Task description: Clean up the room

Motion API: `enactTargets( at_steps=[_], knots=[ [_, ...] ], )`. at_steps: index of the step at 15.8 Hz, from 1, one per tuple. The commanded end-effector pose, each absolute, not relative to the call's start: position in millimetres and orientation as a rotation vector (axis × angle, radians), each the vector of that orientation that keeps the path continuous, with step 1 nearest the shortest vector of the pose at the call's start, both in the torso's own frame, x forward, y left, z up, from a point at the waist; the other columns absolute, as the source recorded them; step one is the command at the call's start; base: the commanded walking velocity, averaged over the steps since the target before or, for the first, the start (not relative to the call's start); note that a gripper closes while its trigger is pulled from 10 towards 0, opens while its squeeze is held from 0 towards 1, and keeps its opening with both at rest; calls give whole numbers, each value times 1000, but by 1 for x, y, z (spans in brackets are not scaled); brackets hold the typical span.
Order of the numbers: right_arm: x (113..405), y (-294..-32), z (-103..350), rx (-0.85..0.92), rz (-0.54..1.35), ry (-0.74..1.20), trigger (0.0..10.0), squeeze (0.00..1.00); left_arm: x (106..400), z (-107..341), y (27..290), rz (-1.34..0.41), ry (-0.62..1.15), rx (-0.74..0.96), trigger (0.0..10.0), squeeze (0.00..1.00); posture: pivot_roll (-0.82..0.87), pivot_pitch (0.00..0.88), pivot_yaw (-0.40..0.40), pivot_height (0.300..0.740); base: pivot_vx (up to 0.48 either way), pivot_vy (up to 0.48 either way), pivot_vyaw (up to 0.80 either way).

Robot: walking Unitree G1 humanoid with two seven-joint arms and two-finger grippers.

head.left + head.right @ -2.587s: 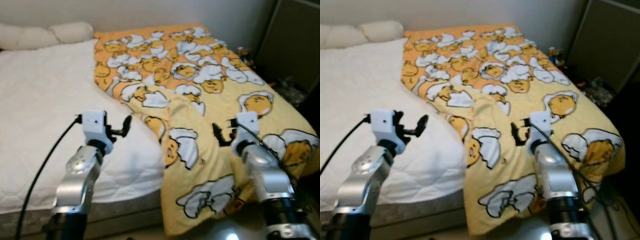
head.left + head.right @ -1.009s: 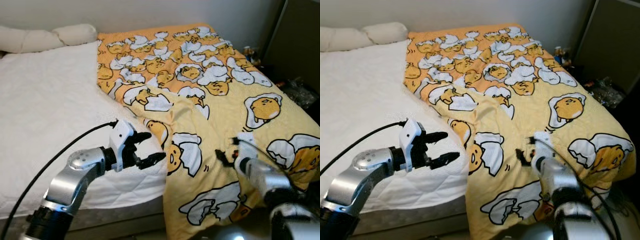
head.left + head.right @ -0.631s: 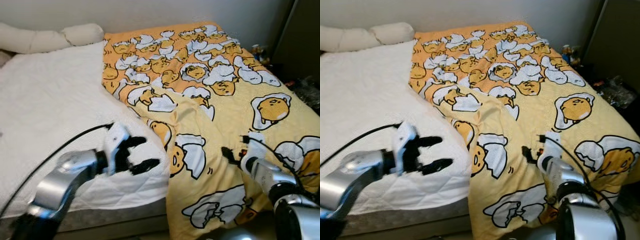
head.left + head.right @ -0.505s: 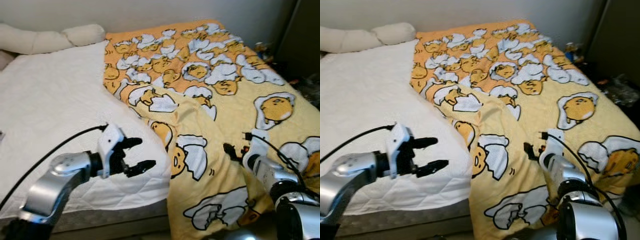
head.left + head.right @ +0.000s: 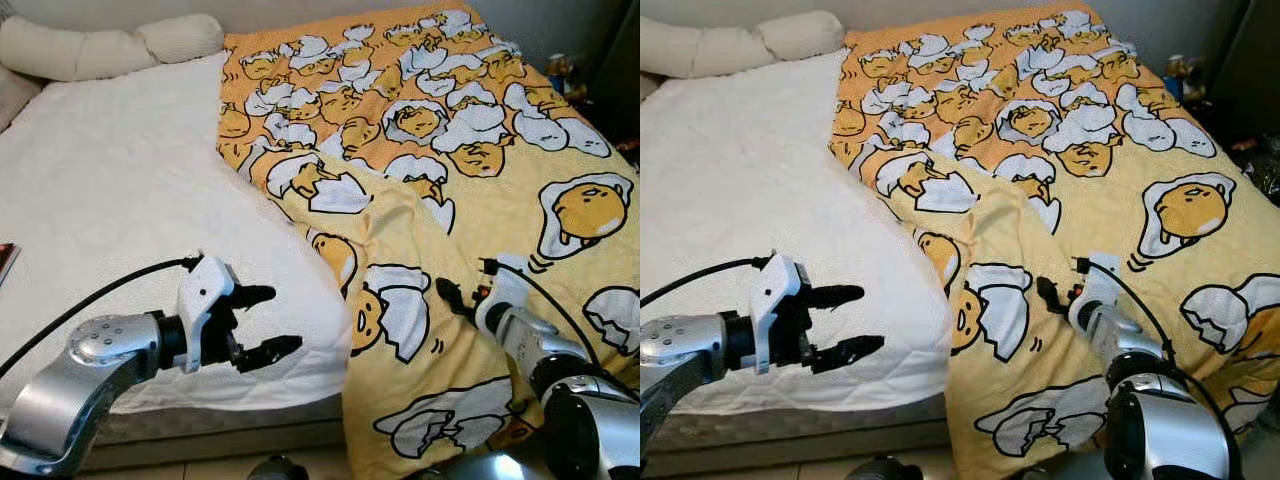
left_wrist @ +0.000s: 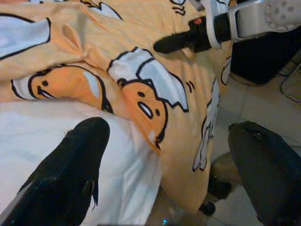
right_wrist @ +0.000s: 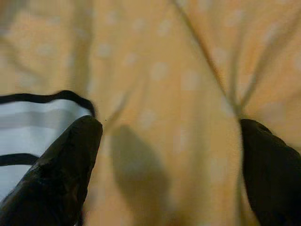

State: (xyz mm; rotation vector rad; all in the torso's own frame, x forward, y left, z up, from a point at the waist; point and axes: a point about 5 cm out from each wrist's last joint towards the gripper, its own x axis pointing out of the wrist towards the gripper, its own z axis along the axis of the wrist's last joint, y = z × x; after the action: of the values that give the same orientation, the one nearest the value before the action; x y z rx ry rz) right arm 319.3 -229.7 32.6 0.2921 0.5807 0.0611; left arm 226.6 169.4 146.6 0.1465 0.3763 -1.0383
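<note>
Yellow blanket [image 5: 470, 190] with egg pictures covers the right half of the bed [image 5: 110, 210]. Your left tool [image 5: 262, 322] hovers wide open above the near white mattress edge. Your right tool [image 7: 164, 169] is spread wide, close over the blanket's near part.

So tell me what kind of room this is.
Most likely a bedroom: a bed with a white quilted mattress cover, a yellow egg-cartoon blanket spread across it, and cream pillows at its head.
</note>
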Motion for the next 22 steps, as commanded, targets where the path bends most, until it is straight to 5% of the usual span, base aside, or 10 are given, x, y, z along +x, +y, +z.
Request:
enactTargets(
  at_steps=[1, 3, 5, 7, 9, 22],
  knots=[
    [324, -218, 35, 333, 109, 581, 10000, 0, 224, 150, 172, -1047, 383, 147, 10000, 631, 155, 61, 129, 740, 0, 0, 0],
    [324, -213, 34, 387, 139, 585, 10000, 0, 223, 147, 172, -1063, 399, 146, 10000, 631, 133, 39, 129, 740, 0, 0, 0],
    [323, -209, 35, 421, 183, 586, 4510, 0, 224, 147, 171, -1067, 399, 144, 10000, 635, 122, 29, 127, 740, 0, 0, 0],
    [321, -207, 33, 412, 235, 605, 1843, 0, 228, 148, 169, -1069, 391, 144, 10000, 627, 124, 22, 126, 740, 0, 0, 0],
    [318, -208, 28, 392, 214, 630, 392, 0, 230, 147, 168, -1071, 390, 148, 10000, 627, 120, 18, 130, 740, 0, 0, 0],
    [317, -214, 31, 500, 177, 586, 0, 0, 240, 143, 160, -1105, 383, 150, 10000, 624, 94, 0, 135, 740, 0, 0, 0]
  ],
)
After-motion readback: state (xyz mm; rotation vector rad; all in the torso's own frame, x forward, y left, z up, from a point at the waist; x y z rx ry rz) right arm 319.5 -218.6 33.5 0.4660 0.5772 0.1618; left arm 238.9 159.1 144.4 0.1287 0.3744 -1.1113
